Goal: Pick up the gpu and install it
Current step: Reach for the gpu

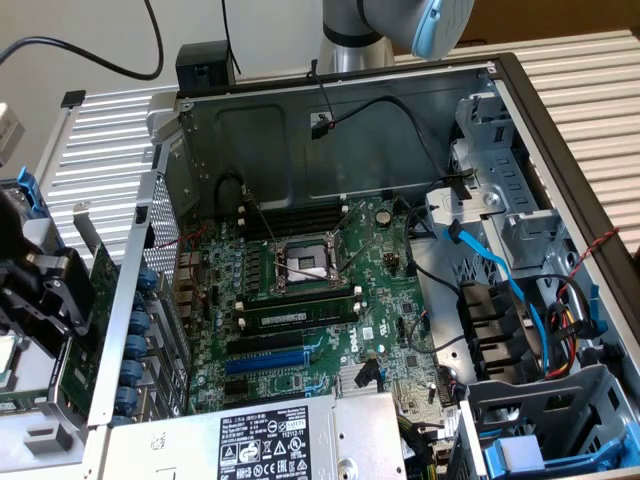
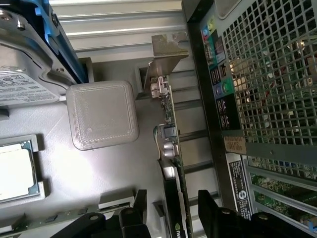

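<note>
The gpu [image 1: 100,275] [image 2: 171,148] stands on edge in a grey holder [image 2: 99,168] outside the computer case [image 1: 330,130], at nine o'clock in the exterior view. The gripper [image 2: 172,208] has its fingers [image 2: 132,214] spread wide to either side of the gpu, apparently not touching it. It looks light and stiff but fragile, so I would pinch it by its flat faces near the upper edge, away from the silver bracket [image 2: 166,54]. The grey holder gives some open room at the gpu's nine o'clock, but the case's mesh wall [image 2: 267,74] crowds it at three o'clock.
</note>
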